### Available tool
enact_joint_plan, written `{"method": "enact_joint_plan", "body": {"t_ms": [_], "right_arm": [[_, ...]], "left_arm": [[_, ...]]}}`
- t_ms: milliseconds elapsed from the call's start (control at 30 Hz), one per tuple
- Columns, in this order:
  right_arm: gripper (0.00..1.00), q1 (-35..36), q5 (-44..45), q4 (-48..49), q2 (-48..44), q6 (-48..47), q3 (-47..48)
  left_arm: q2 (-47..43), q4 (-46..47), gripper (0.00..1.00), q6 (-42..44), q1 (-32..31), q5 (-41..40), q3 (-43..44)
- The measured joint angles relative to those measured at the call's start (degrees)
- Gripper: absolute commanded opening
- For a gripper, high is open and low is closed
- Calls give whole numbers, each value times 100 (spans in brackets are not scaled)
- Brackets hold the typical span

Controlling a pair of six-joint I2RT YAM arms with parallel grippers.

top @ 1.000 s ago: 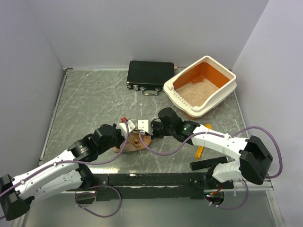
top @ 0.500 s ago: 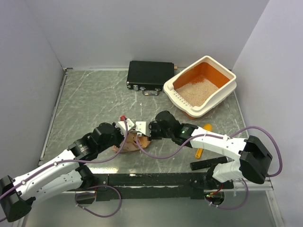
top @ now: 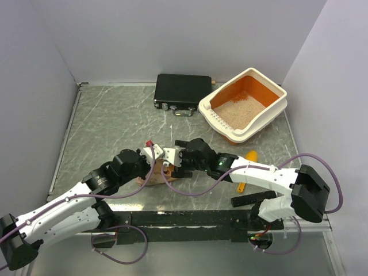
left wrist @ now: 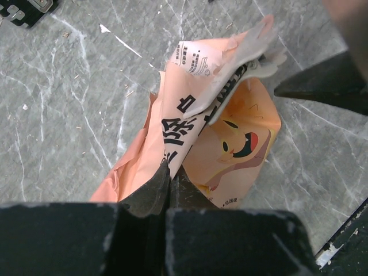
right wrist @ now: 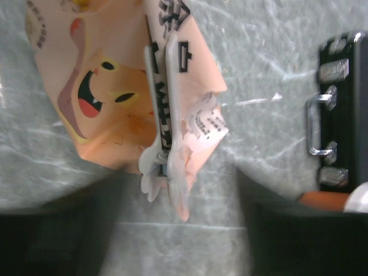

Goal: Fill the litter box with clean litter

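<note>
Right gripper (top: 179, 155) has shifted left, fingers apart; left gripper (left wrist: 168, 172) pinches the probably soft, light paper bag (left wrist: 230, 144), best held by its crumpled edge. Clean litter (top: 238, 112), loose, lies in the far-right litter box (top: 276, 103).

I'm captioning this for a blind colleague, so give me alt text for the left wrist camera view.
The left gripper is pinched shut on the near edge of a crumpled orange paper bag printed with a laughing cartoon face and black lettering, seen against a grey marbled table. A whitish clip holds the bag's far end.
</note>
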Motion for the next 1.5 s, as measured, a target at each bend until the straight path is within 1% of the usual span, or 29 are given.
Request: {"method": "enact_joint_plan", "body": {"t_ms": [200, 367, 533, 567, 600, 633, 667, 767, 867, 900, 967, 1000, 1100, 1167, 1200, 1267, 1300, 1333, 1367, 1467, 1500], "right_arm": [[100, 24, 201, -9, -66, 42, 46], [100, 33, 555, -348, -551, 273, 96], [100, 35, 957, -732, -1134, 809, 745], [100, 35, 1019, -776, -1266, 949, 850], [100, 35, 1060, -824, -1414, 1091, 914], [100, 35, 1119, -905, -1563, 1292, 957], [100, 35, 1193, -1029, -1703, 1517, 1014], [100, 33, 1375, -1727, -1897, 2288, 1427], [100, 33, 1440, -2251, -1878, 2942, 1845], [100, 31, 1478, -2413, -1869, 3147, 1945], [100, 31, 1545, -2750, -1834, 3558, 2094], [100, 31, 1593, -2876, -1810, 3716, 2133], [100, 31, 1777, -3268, -1727, 4286, 2168], [100, 31, 1893, -3432, -1705, 4614, 2159], [100, 31, 1956, -3469, -1707, 4760, 2151], [100, 31, 2063, -3445, -1740, 4999, 2103], [100, 31, 2118, -3418, -1775, 5117, 2048], [100, 31, 2164, -3390, -1805, 5211, 1985], [100, 31, 2212, -3355, -1834, 5292, 1915], [100, 31, 2345, -3268, -1867, 5543, 1784], [100, 31, 2378, -3215, -1867, 5606, 1759]], "left_arm": [[-4, 2, 1, 2, 0, 7, 0], [-26, 42, 1, 0, 0, 68, 2], [-39, 42, 1, -2, 0, 107, 2], [-42, 42, 2, -2, 0, 114, 2], [-42, 44, 7, -2, 0, 120, 2], [-42, 44, 9, -9, 0, 127, 2], [-39, 42, 9, -24, 0, 131, 13], [-20, 83, 15, -63, 0, 195, 153], [46, 79, 32, -149, 0, 295, 389], [68, 129, 40, -181, 0, 352, 525], [72, 310, 48, -238, -2, 442, 831], [61, 409, 56, -280, -2, 468, 1001], [-46, 673, 67, -361, -2, 518, 1469], [-120, 699, 72, -424, -2, 531, 1696], [-142, 671, 79, -483, -2, 525, 1840], [-133, 562, 88, -605, -2, 503, 2127], [-107, 501, 95, -669, -2, 481, 2269], [-92, 461, 98, -728, -2, 463, 2363], [-59, 380, 99, -813, -2, 433, 2463], [17, 173, 99, -1193, -2, 350, 2623], [57, 103, 97, -1351, -2, 293, 2627]]}}
